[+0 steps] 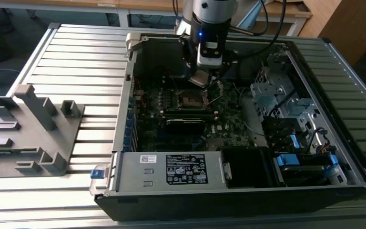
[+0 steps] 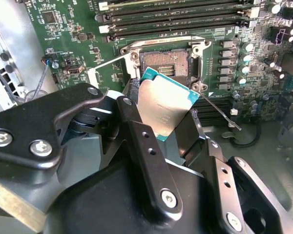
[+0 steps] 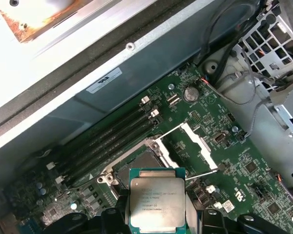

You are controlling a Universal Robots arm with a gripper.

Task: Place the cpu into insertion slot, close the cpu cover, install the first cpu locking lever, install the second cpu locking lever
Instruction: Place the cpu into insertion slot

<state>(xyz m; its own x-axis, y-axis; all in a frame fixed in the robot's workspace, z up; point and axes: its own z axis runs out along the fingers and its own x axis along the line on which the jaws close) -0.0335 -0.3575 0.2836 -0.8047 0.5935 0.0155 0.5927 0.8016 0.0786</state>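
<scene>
My gripper (image 1: 201, 78) hangs inside the open computer case, shut on the cpu (image 2: 165, 103). The cpu is a small square chip with a silver-grey top and a teal edge, gripped by two opposite sides and tilted. It hovers a little above the insertion slot (image 2: 168, 60), a dark square socket with a metal rim on the green motherboard (image 1: 228, 131). In the first wrist view the cpu (image 3: 157, 204) sits just short of the insertion slot (image 3: 136, 161). The cpu cover (image 3: 203, 146) stands swung open beside the slot. A thin wire locking lever (image 2: 219, 113) sticks out free.
Black memory slots (image 3: 107, 139) run alongside the socket. A labelled grey power-supply box (image 1: 170, 169) fills the case's near side, and drive cages with cables (image 1: 285, 102) line the exterior view's right. A grey plastic fixture (image 1: 30, 129) stands on the ribbed table outside the case.
</scene>
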